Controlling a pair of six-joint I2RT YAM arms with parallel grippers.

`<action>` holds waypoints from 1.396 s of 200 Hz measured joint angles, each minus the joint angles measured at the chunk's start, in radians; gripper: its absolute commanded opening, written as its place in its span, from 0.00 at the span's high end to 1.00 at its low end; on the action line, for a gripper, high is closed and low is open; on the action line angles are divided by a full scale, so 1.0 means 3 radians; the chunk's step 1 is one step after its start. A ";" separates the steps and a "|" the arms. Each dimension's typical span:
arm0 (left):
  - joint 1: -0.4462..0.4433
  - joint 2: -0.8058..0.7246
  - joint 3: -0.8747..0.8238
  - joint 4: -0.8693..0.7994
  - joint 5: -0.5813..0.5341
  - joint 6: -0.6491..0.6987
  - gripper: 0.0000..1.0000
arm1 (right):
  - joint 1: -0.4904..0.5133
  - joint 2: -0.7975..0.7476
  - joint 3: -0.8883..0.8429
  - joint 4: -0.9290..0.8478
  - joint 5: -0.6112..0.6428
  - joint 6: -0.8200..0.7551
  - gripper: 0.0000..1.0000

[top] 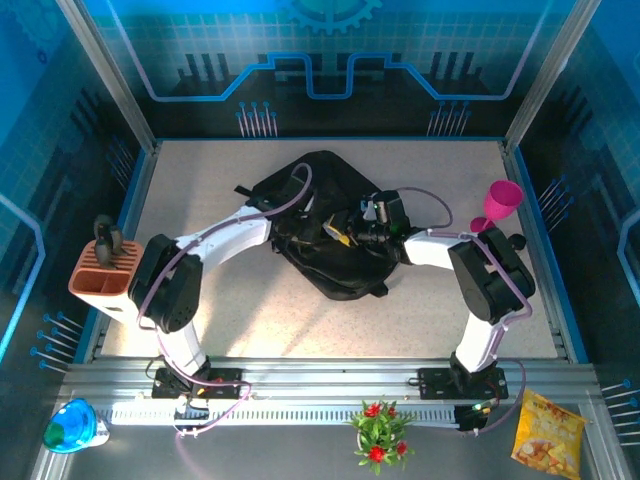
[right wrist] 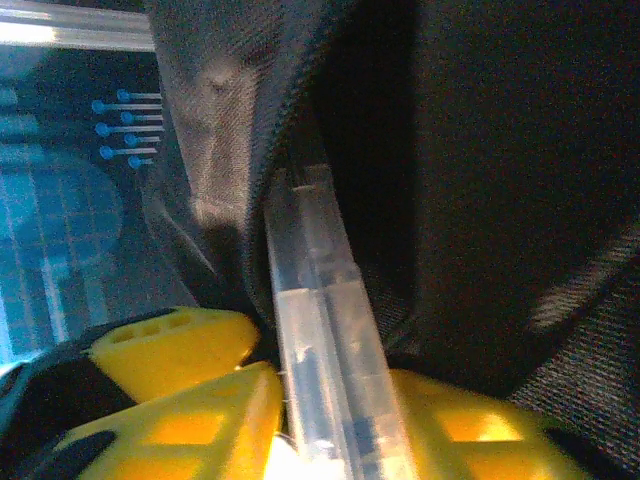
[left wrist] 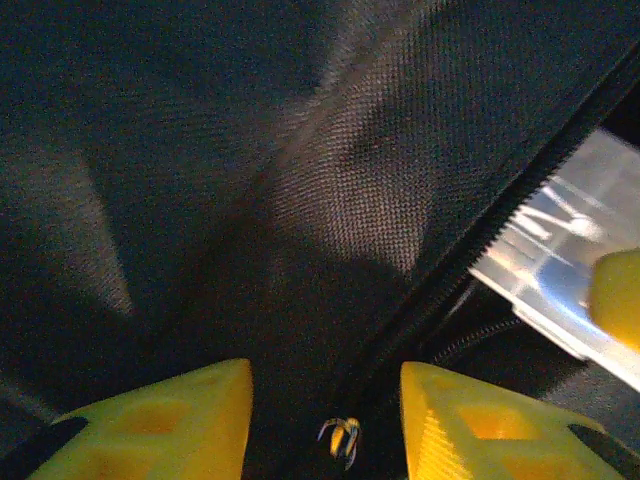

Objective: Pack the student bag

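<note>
My right gripper is clamping a clear plastic case at the student bag opening; my left gripper sits spread apart.

Black woven student bag; yellow-fingered left gripper; transparent case; pink cup, far right; speckled beige table.

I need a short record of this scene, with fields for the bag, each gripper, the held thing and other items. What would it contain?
bag: large soft black fabric backpack, lying in the middle of the table
left gripper: fingers apart over the black fabric beside the zip; grip unclear
right gripper: shut on a long clear plastic object
held object position: against the bag's fabric at the zip edge
other item: pink plastic goblet, upright, right of the bag
</note>
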 measured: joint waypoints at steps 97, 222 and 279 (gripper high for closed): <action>0.0357 -0.1030 -0.0652 0.0195 -0.0131 -0.0515 0.01 | -0.0225 -0.0896 -0.0289 -0.1170 0.0139 -0.0678 0.45; 0.0486 -0.1347 -0.0964 0.0290 -0.0113 -0.0818 0.01 | 0.0128 0.0211 0.0936 -0.1452 0.0327 -0.0849 0.81; 0.0505 -0.1429 -0.1091 0.0292 -0.0053 -0.0941 0.01 | 0.0137 0.0322 0.0996 -0.1227 0.0352 -0.0926 0.69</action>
